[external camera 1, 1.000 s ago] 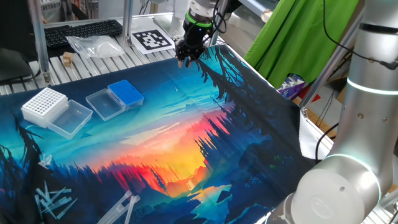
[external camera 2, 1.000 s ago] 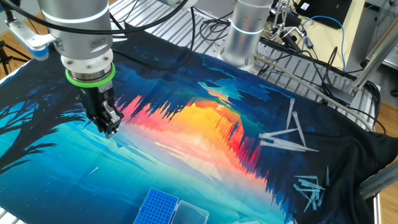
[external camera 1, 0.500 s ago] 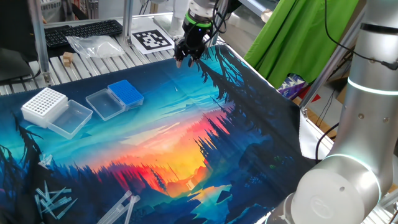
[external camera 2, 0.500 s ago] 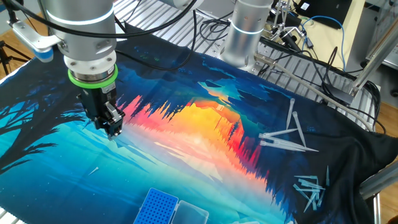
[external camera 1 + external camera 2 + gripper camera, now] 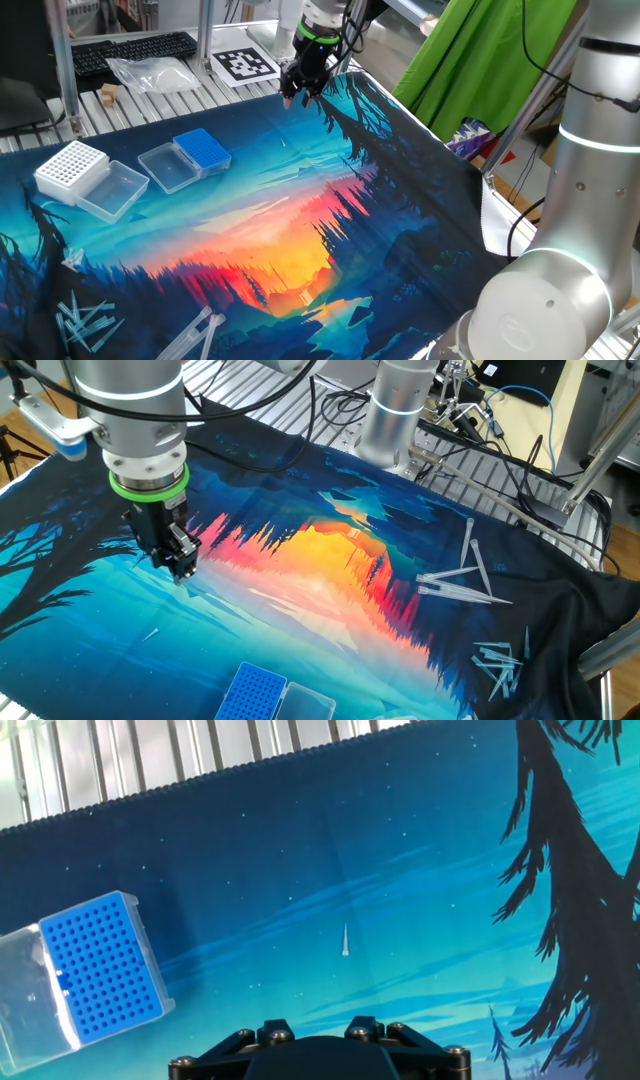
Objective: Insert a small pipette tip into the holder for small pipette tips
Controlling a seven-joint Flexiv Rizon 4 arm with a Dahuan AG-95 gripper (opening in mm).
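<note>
Lying open, blue tip holder, holes apparently unfilled, claw state unclear

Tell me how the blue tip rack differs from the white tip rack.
The blue tip rack is small, with a fine grid of tiny holes; the white tip rack is larger, with bigger, coarser holes. The blue one lies nearer the gripper; the white one sits further away, near the mat's edge. Both are rectangular, each with a clear lid lying open beside it.

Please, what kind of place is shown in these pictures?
Probably a robotics lab bench: a robot arm works over a printed mat, with pipette tip racks, loose pipette tips and a printed marker tag.
</note>
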